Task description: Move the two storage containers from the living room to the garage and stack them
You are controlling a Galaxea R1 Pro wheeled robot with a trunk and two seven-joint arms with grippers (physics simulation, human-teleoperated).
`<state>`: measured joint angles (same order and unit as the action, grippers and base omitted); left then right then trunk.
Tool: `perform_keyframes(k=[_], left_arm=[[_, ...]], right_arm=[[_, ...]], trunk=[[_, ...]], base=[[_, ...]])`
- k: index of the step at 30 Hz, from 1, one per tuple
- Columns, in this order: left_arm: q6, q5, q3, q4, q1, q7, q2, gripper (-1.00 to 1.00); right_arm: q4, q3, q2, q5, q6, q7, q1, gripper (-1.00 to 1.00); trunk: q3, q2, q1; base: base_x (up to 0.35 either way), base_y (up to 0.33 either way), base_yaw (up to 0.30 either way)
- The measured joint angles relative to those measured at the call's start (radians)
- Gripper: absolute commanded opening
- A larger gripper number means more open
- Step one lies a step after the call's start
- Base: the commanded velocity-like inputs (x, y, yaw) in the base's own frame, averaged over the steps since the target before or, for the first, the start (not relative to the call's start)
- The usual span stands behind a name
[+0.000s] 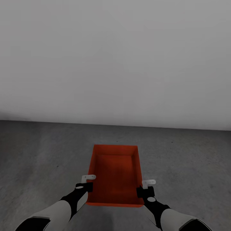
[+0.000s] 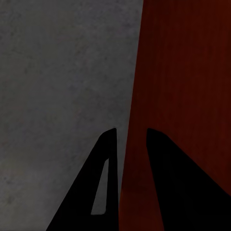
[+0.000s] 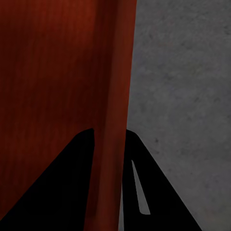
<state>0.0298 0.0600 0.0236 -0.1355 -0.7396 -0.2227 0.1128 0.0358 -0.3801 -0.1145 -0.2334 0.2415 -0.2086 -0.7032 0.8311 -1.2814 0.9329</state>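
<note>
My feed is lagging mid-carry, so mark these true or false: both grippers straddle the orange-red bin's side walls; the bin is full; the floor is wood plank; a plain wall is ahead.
1. Left gripper and right gripper each straddle a side wall of the orange-red rectangular bin: true.
2. The bin is full: false, it is empty.
3. The floor is wood plank: false, it is dark grey mottled concrete floor.
4. A plain white-grey wall stands ahead: true.

No legible text, labels or signs.
</note>
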Motion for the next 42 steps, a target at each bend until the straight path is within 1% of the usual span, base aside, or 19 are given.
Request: perform_keyframes(k=[42], left_arm=[[0.0, 0.001, 0.001, 0.0, 0.0, -0.001, 0.0, -1.0]], right_arm=[[0.0, 0.0, 0.0, 0.0, 0.0, 0.0, 0.0, -1.0]], trunk=[[0.132, -0.294, 0.161]], base=[[0.0, 0.0, 0.0]])
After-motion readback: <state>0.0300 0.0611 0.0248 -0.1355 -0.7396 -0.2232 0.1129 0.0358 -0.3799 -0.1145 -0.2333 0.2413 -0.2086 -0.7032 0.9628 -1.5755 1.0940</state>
